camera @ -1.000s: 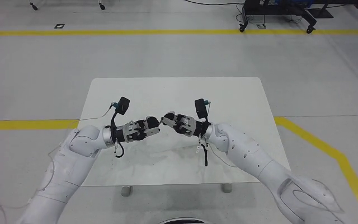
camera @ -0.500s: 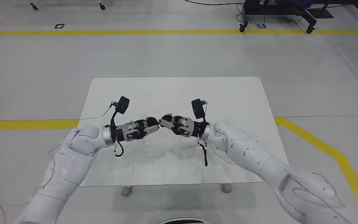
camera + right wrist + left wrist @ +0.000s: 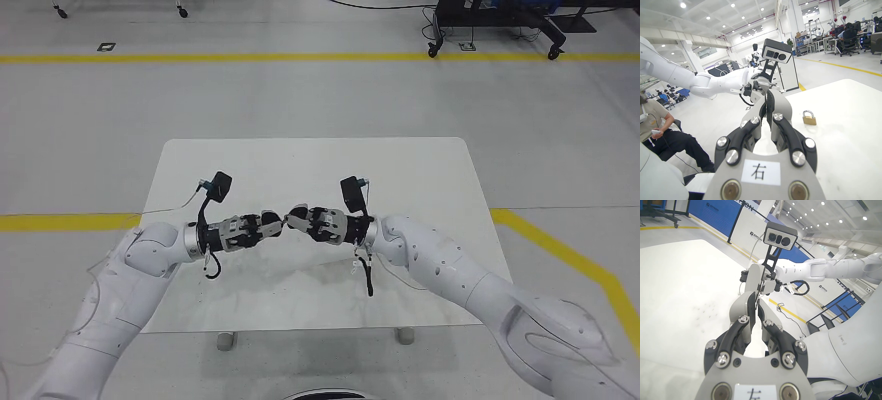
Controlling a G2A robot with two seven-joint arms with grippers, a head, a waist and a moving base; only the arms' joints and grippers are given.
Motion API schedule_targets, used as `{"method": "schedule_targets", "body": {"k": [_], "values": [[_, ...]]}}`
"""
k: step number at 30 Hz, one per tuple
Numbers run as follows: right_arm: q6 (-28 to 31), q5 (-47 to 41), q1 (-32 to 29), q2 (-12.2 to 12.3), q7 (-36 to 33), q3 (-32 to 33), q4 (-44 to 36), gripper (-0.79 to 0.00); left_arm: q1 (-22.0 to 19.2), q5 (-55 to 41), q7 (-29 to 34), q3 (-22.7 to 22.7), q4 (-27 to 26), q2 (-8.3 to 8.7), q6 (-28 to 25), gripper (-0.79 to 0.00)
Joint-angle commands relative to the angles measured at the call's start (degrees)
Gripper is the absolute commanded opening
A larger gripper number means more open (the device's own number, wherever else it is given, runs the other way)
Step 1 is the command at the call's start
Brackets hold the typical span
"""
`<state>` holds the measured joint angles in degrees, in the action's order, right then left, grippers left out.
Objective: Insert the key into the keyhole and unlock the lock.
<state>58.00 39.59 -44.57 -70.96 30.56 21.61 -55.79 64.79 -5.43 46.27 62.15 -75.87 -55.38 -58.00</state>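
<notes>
Above the middle of the white table (image 3: 400, 160), my left gripper (image 3: 282, 222) and right gripper (image 3: 293, 216) meet tip to tip. In the left wrist view, the left gripper (image 3: 756, 295) is shut on a thin silver key (image 3: 757, 298) seen edge-on. The key's far end runs into the fingertips of the right gripper (image 3: 761, 289). The right gripper (image 3: 766, 96) has its pads pressed together, and the key is hidden between them. A brass padlock (image 3: 809, 118) with a closed silver shackle stands upright on the table, apart from both grippers.
A black cable loop (image 3: 365, 275) hangs under the right wrist. Each wrist carries a raised camera on a bracket (image 3: 220, 184) (image 3: 351, 192). Bare table surface lies on all sides of the grippers.
The right arm has shifted slightly to the left, pushing its fingertips closer onto the left gripper. The left arm has barely moved.
</notes>
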Motion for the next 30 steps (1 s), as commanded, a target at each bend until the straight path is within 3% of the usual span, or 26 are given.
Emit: {"method": "schedule_targets", "body": {"k": [1,16,19,20,23,29,30], "values": [[0.0,0.5,0.2,0.4,0.5,-0.1,-0.2,-0.785,0.0,-0.2,0.0,0.2,0.0,0.07,0.0,-0.785],[0.0,2.9,1.7,3.0,-2.1,-3.1,-2.2,-0.785,0.4,0.0,-0.1,0.9,-0.3,0.39,0.0,-0.785],[0.0,2.4,1.9,3.3,-2.3,-3.6,-2.3,-0.785,0.5,0.6,-0.2,0.9,-0.5,0.38,0.0,-0.428],[0.0,2.2,1.9,3.4,-2.3,-3.7,-2.4,-0.785,0.5,0.9,-0.3,0.9,-0.5,0.38,0.0,-0.102],[0.0,1.7,2.1,3.6,-2.0,-4.0,-2.6,-0.785,0.6,1.5,-0.6,0.8,-0.6,0.38,0.0,0.000],[0.0,0.9,2.3,3.7,-1.5,-4.9,-2.7,-0.785,0.7,1.7,-0.9,0.6,-0.9,0.40,0.0,0.000],[0.0,0.7,2.3,3.7,-1.6,-5.2,-2.6,-0.785,0.8,1.6,-0.9,0.7,-1.0,0.41,0.0,-0.074]]}}
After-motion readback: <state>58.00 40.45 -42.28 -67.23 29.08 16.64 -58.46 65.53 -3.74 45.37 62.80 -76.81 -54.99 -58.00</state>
